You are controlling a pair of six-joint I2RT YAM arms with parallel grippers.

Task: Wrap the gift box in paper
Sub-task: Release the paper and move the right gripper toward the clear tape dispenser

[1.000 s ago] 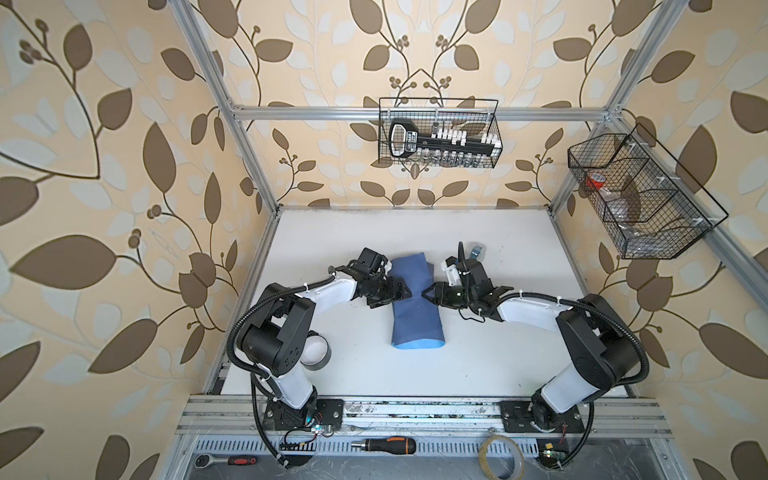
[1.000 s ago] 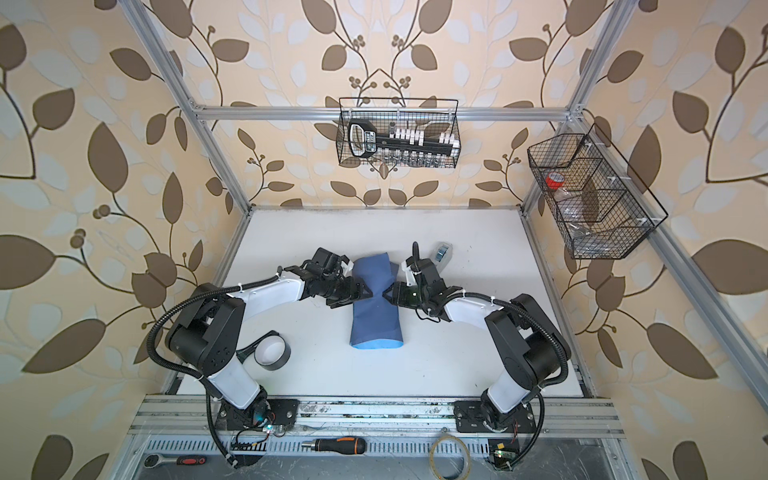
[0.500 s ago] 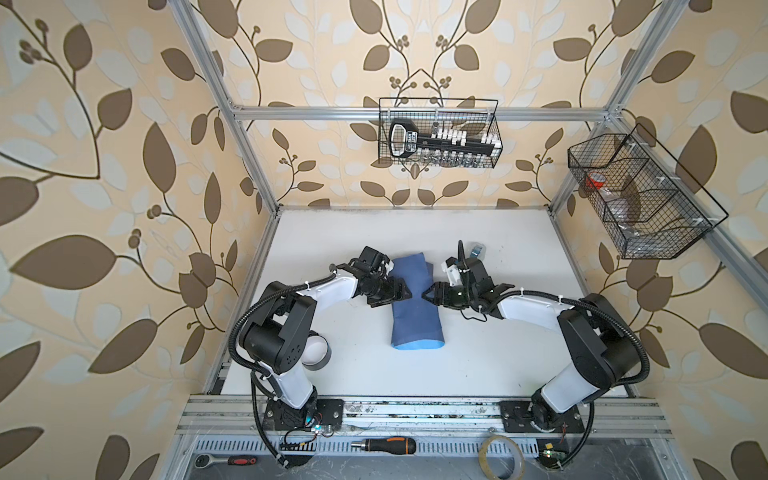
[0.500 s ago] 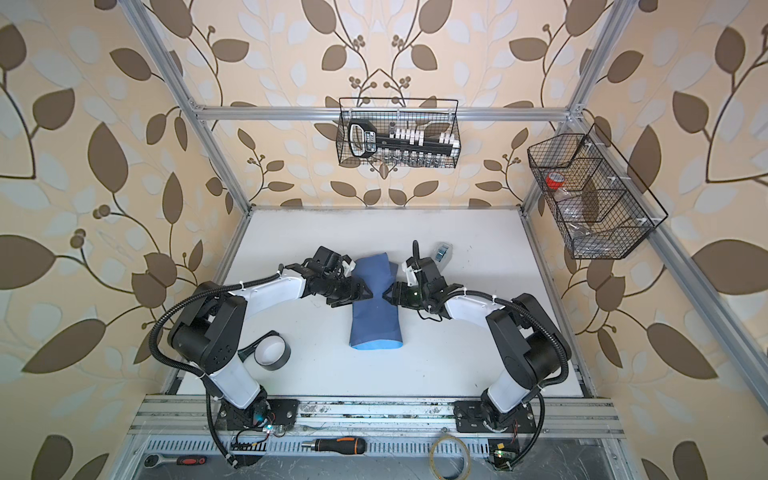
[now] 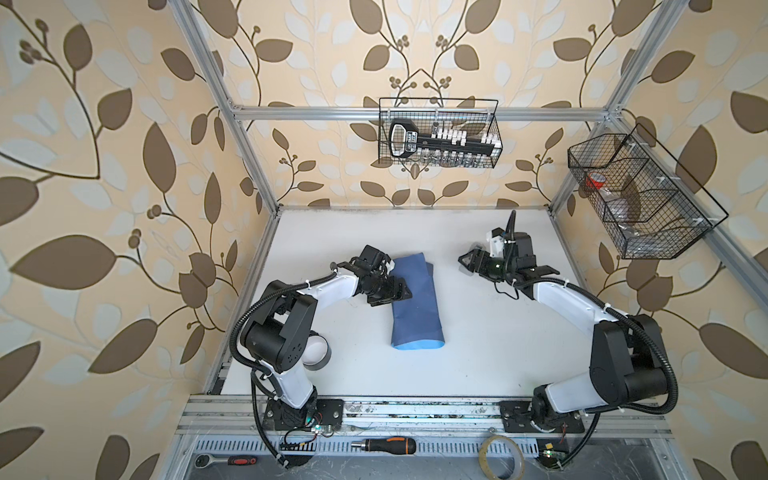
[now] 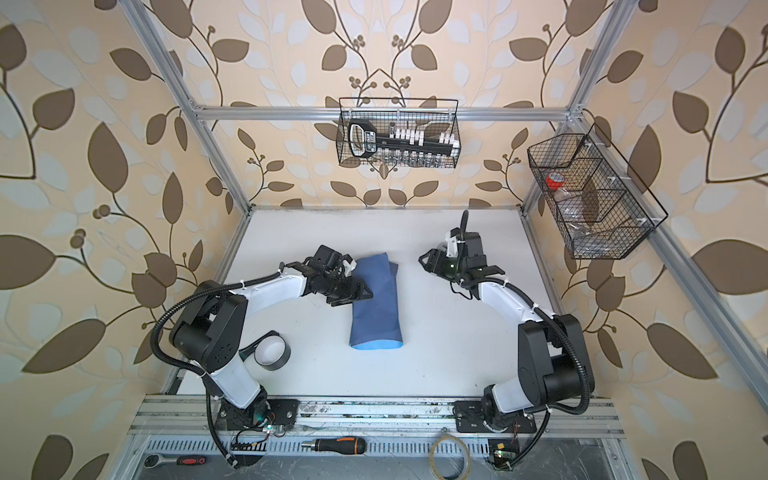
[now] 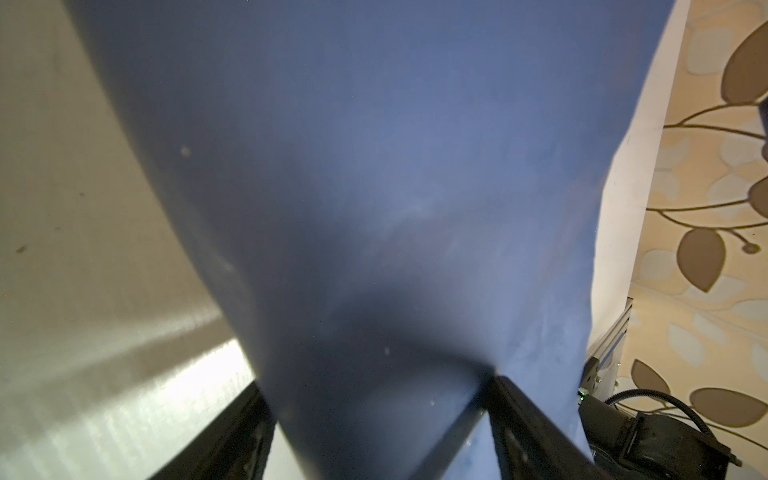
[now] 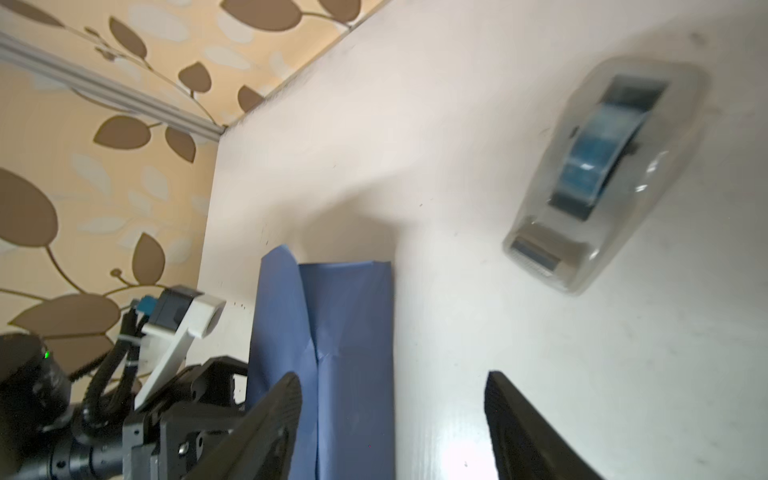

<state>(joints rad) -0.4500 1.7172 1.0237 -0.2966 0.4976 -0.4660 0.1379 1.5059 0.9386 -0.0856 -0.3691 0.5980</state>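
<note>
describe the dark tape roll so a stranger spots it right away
On the white table, look at the near-left corner, by the left arm and its big black joint. The dark tape roll lies flat there, white in the middle. It is dark and on the table; the clear tape roll lies on the front tray.

A grey tape dispenser (image 8: pixel 602 174) is sitting on the white desk (image 5: pixel 478 353). A black tape roll (image 6: pixel 272 352) is lying near the desk's left edge. A back basket (image 5: pixel 457 99) of wire is hanging on the rear rail, and a side basket (image 5: pixel 681 170) is holding a red roll (image 6: pixel 555 179). On the front ledge, a screwdriver (image 5: pixel 384 445), a ratchet (image 5: pixel 226 460) and a clear tape ring (image 5: pixel 500 455) are lying apart.
</note>
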